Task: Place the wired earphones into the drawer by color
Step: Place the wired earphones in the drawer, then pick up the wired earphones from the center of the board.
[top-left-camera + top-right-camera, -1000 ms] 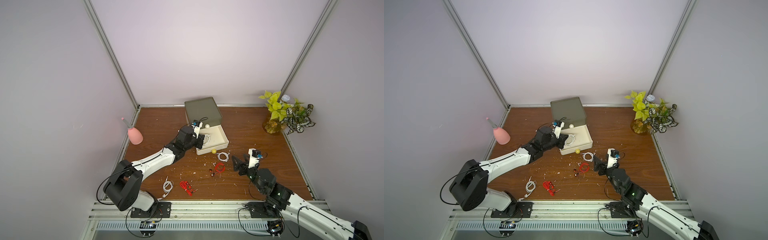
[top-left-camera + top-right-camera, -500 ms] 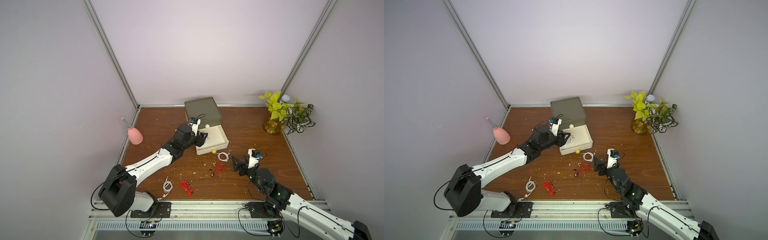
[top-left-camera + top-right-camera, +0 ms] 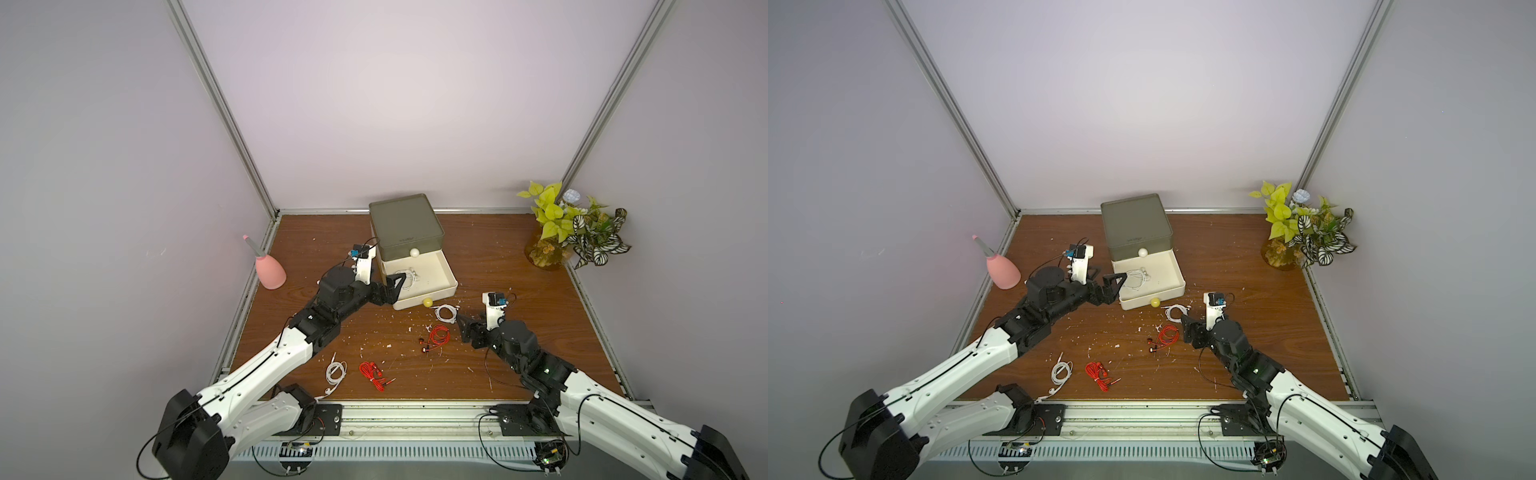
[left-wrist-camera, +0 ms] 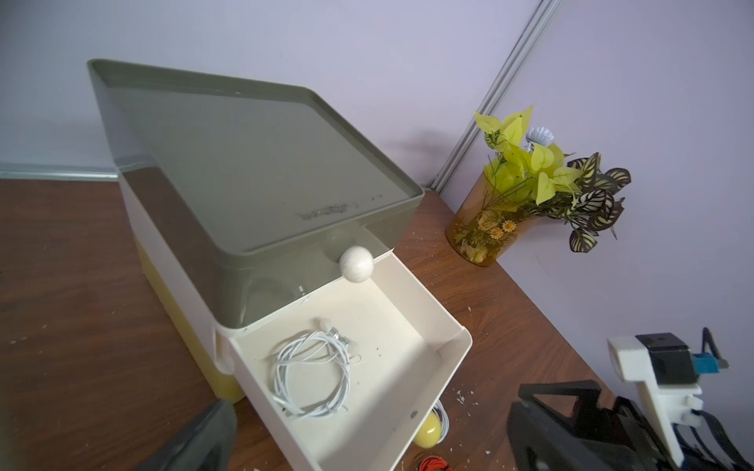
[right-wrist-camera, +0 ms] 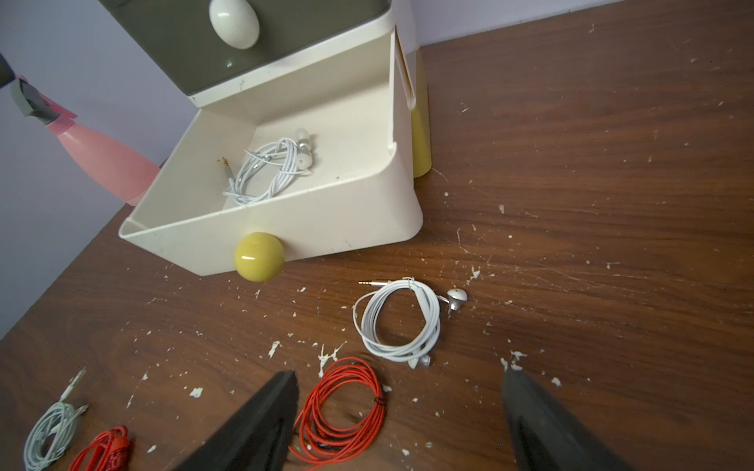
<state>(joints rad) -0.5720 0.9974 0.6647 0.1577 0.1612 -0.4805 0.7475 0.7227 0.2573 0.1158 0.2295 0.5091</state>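
Since a second ago my left gripper [image 3: 395,286] has let go of the white earphone bundle [image 4: 312,373] and drawn back to the near-left corner of the cream drawer [image 3: 451,286]; the jaws stand wide and empty. That bundle lies coiled on the drawer's floor, toward the side my left arm is on.

Outward from the drawer: a second white bundle [image 5: 402,322] lies on the desk [image 3: 519,270] just in front of the drawer's yellow knob [image 5: 259,257], and a red bundle [image 5: 344,412] lies just beside it, nearer to me. My right gripper [image 5: 400,412] hovers over these two, jaws spread and holding nothing. Further from the drawer, by the near edge of the desk, lie a third white bundle [image 3: 336,371] and another red bundle [image 3: 374,375]. I see no black earphones. The olive-grey tier [image 3: 405,226] above the open drawer is shut.

My worry is the right gripper's next pick: the red coil lies close by, so closing on the white bundle could snag red cable too and carry the wrong colour into the cream drawer. Loose earbud ends could also catch on the drawer's front wall, or my left gripper could knock the drawer askew.
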